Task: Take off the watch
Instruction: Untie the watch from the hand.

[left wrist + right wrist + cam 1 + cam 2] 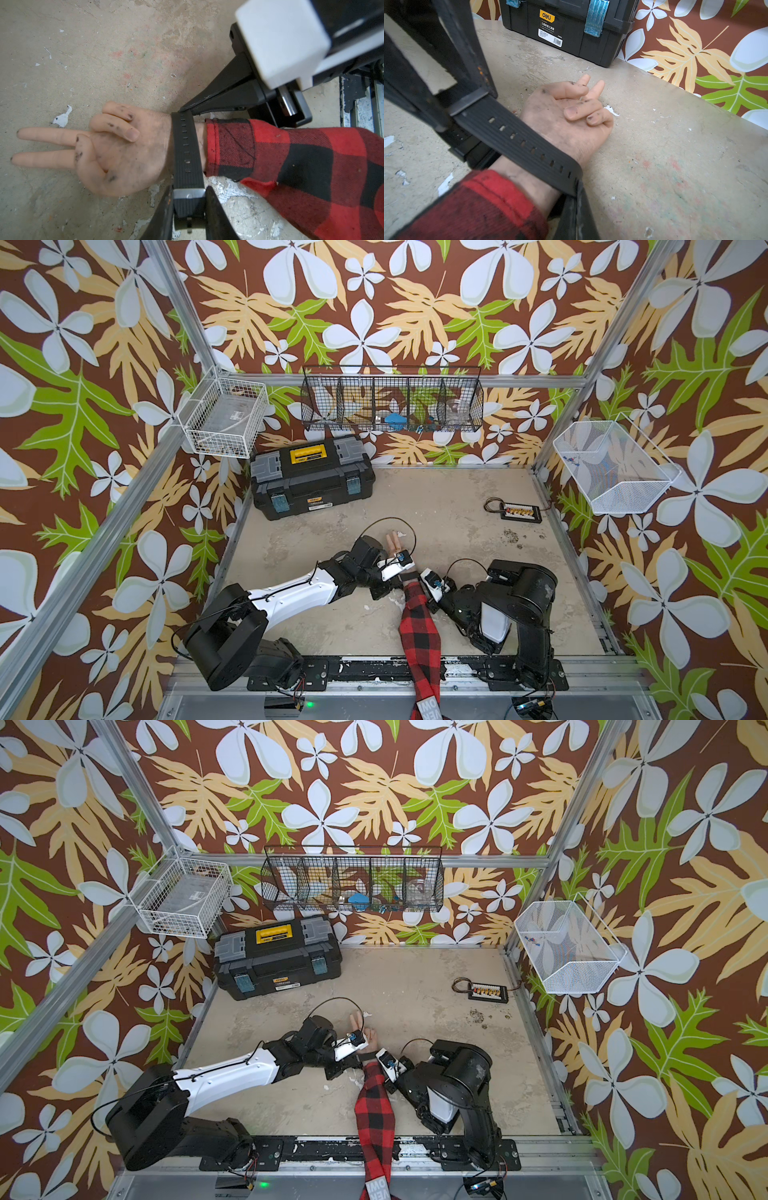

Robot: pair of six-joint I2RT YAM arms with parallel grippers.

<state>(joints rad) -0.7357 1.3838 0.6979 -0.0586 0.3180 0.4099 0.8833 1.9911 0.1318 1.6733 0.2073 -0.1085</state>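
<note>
A dummy hand (128, 158) in a red plaid sleeve (419, 626) lies palm up on the table. The black watch (188, 149) is round its wrist, ribbed strap upward, face hidden underneath. In both top views it is a dark band (409, 573) (368, 1057) between the two grippers. My left gripper (189, 199) is shut on the strap beside its silver buckle, one finger on each edge. Across the wrist, my right gripper (578, 191) has its jaws pressed together on the strap's free tip (571, 176). Both grippers sit low at the wrist (397, 578) (420, 577).
A black toolbox (311, 479) stands at the back left of the table. A small connector board with a coiled wire (519, 512) lies at the back right. Wire baskets (392, 400) (226, 416) (611, 466) hang on the walls. The sleeve runs off the front edge.
</note>
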